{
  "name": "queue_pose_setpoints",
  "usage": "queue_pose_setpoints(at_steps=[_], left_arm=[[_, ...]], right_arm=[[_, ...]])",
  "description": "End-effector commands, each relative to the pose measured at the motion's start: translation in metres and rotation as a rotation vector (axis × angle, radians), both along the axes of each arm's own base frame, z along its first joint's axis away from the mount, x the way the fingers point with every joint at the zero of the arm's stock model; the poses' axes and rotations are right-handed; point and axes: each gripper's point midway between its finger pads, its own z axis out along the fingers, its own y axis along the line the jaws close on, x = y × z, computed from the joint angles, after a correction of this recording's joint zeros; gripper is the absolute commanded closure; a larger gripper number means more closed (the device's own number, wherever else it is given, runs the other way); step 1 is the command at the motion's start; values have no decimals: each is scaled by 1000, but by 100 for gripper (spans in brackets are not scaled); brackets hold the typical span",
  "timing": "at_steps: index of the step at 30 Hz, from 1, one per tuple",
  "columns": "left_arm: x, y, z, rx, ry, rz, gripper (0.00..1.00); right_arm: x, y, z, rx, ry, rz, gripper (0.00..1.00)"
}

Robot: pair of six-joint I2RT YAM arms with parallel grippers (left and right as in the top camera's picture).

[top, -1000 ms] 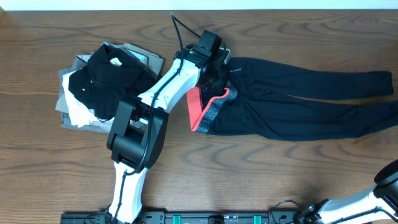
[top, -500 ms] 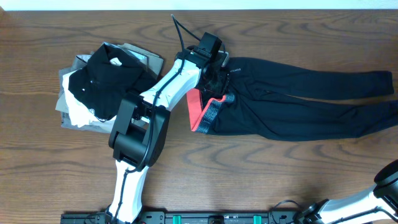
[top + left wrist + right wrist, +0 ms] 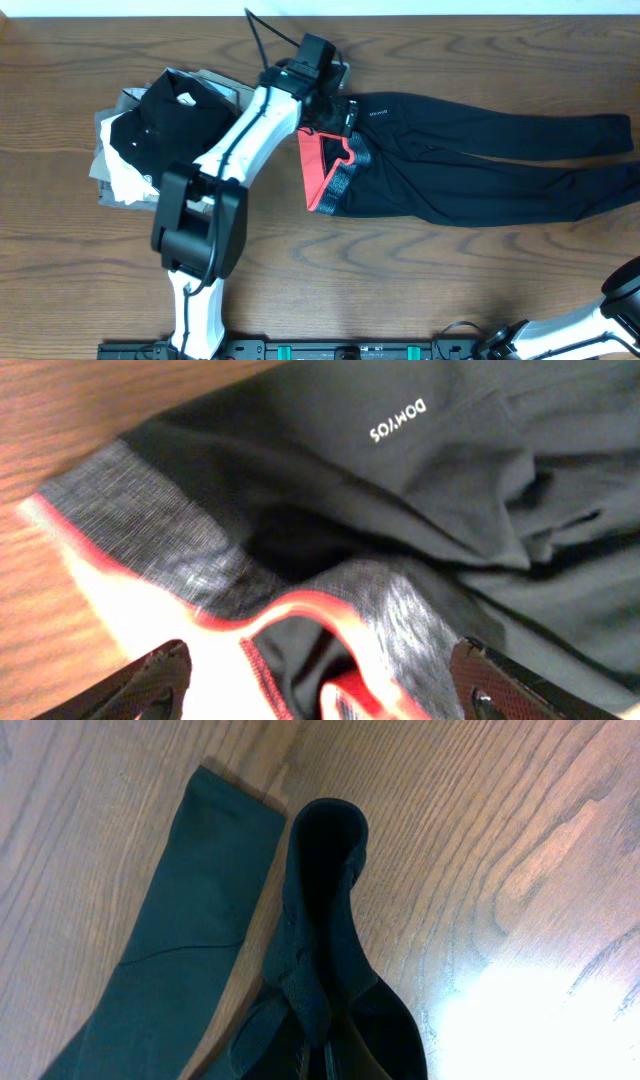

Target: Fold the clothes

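Note:
The black leggings [image 3: 480,160] lie lengthwise across the table, legs pointing right. Their coral-red and grey waistband [image 3: 325,175] is at the left end. My left gripper [image 3: 335,112] hovers over the waist with its jaws wide apart and nothing held. In the left wrist view the waistband [image 3: 150,530] and white lettering [image 3: 398,420] fill the frame, with the open gripper [image 3: 325,695] straddling the red edge. My right gripper [image 3: 325,1042] is shut on one leg cuff [image 3: 325,860], which loops up from the wood. The other leg cuff [image 3: 205,880] lies flat beside it.
A black collared shirt [image 3: 170,125] lies on a pile of white and grey folded garments [image 3: 120,180] at the left, close to the left arm. The right arm's base link [image 3: 610,305] shows at the bottom right corner. The table's far edge [image 3: 450,14] runs along the top.
The left gripper opened and let go of the waistband, then drew back up and left. The waistband dropped flatter onto the table. The right side looks the same.

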Motion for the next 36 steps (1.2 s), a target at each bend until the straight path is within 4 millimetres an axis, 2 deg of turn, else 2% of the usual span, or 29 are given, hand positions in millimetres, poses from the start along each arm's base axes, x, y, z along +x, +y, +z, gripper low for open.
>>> queue_pose_setpoints(at_steps=[1, 3, 5, 6, 9, 12, 21, 27, 34, 36], left_arm=[[-6, 7, 11, 23, 12, 5, 16], [-20, 13, 4, 50, 70, -1, 24], [-37, 19, -2, 84, 133, -26, 41], [-45, 22, -6, 104, 155, -58, 43], [-66, 26, -14, 153, 192, -185, 44], [-77, 25, -24, 178, 183, -307, 44], [-70, -1, -61, 163, 72, -417, 42], [-58, -23, -57, 140, -24, -452, 34], [-48, -33, -58, 132, -86, -477, 34], [-50, -33, -60, 134, -77, -477, 39]], right_arm=[[6, 4, 5, -3, -15, 4, 97], [6, 4, 5, -2, -15, 4, 97], [6, 3, 5, -4, -16, 3, 96], [7, 3, 5, -6, -17, 4, 96], [8, 2, 6, -10, -21, 3, 96], [8, 2, 6, -10, -21, 4, 96], [8, 3, 6, -8, -19, 5, 96], [8, 3, 6, -8, -19, 7, 96], [8, 4, 5, -5, -18, 8, 96], [8, 4, 5, -5, -18, 8, 96]])
